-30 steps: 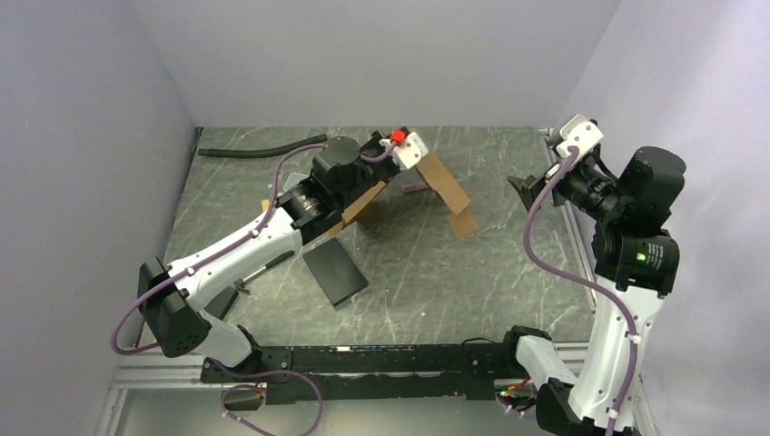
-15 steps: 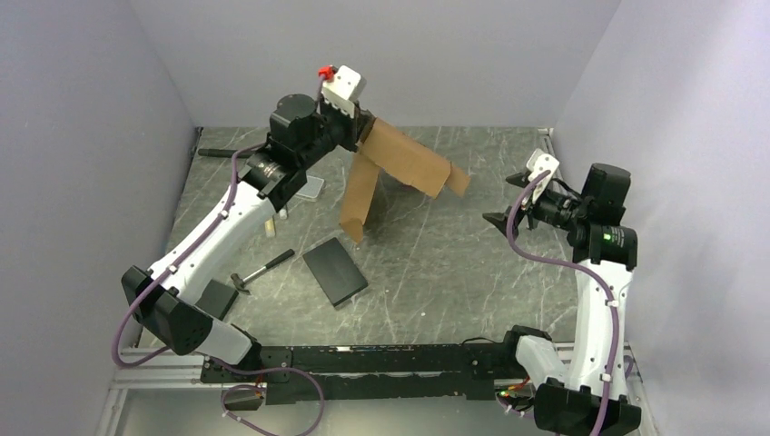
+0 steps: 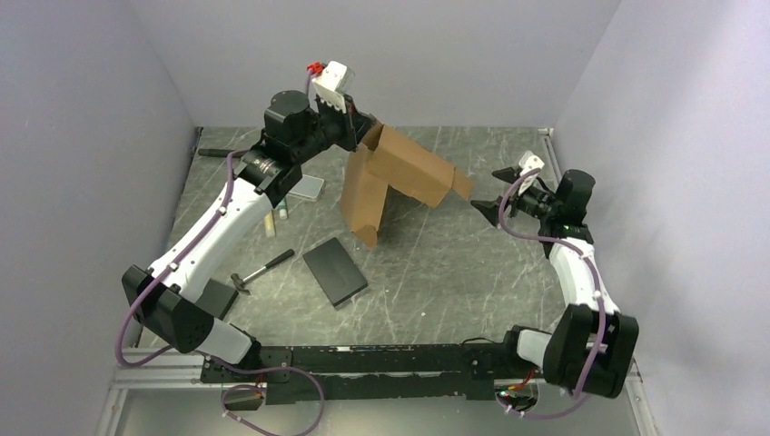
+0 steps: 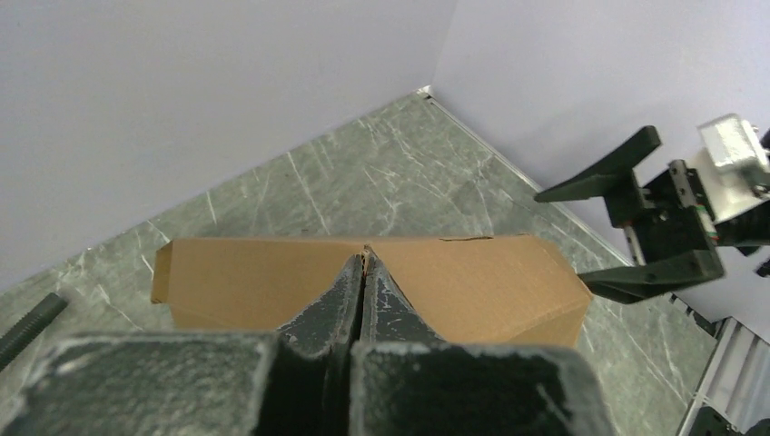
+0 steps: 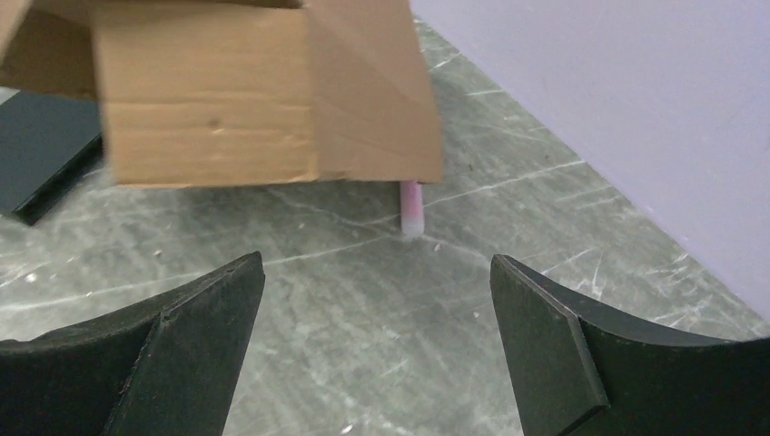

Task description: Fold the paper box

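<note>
Soft, even light is falling from overhead — the paper box (image 3: 399,173) is casting only a faint shadow on the table (image 3: 454,272). In the right wrist view the box's left edge is smearing slightly with blur.

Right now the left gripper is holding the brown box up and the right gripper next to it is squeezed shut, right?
Not quite: the right gripper is wide open, not shut, as the right wrist view shows. The left gripper does hold the paper box up, with the right gripper next to it.
</note>
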Available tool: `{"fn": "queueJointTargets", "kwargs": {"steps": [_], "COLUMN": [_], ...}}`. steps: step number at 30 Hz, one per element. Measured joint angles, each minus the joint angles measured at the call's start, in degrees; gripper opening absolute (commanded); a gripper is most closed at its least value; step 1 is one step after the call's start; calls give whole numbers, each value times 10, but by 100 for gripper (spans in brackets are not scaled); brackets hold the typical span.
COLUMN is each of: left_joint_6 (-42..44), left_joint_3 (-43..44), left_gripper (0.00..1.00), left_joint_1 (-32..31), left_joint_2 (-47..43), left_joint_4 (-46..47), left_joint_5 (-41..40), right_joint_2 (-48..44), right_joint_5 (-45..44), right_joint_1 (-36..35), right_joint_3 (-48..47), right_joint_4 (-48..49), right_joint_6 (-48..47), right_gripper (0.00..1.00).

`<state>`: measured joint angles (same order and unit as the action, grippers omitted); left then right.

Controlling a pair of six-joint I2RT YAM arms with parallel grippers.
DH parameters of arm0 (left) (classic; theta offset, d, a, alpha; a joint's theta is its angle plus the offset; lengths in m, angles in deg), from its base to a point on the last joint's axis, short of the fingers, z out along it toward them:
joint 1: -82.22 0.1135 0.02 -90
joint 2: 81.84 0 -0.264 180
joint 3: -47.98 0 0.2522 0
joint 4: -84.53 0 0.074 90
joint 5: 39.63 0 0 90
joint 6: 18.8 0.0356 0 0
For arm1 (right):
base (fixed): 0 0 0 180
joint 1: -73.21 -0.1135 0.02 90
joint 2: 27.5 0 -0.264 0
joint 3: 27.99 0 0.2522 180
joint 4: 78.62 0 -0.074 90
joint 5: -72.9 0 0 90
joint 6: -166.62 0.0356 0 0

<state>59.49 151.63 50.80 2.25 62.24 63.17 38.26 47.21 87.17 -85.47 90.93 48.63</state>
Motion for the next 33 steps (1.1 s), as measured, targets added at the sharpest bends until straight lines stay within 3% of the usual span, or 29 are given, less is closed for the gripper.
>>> {"fn": "queueJointTargets", "kwargs": {"steps": [8, 20, 22, 27, 33], "left_joint_6": [-22, -56, -60, -77, -130], "left_joint_3": [0, 0, 0, 0, -3], "left_gripper": [0, 0, 0, 0, 0], "left_joint_1": [0, 1, 1, 5, 30], "left_joint_2": [-1, -24, -25, -34, -64], "left_joint_4": [-14, -31, -33, -35, -28], "left_joint_5": [11, 23, 24, 26, 50], "right_joint_2": [96, 128, 129, 127, 98], "right_joint_5": [-19, -58, -63, -70, -69], "right_joint_1": [-53, -86, -85, -80, -73], "right_joint_3": [30, 35, 35, 31, 30], "right_joint_4": [287, 501, 518, 543, 529], "right_joint_6": [145, 267, 285, 337, 342], "right_gripper": [91, 64, 65, 77, 77]}}
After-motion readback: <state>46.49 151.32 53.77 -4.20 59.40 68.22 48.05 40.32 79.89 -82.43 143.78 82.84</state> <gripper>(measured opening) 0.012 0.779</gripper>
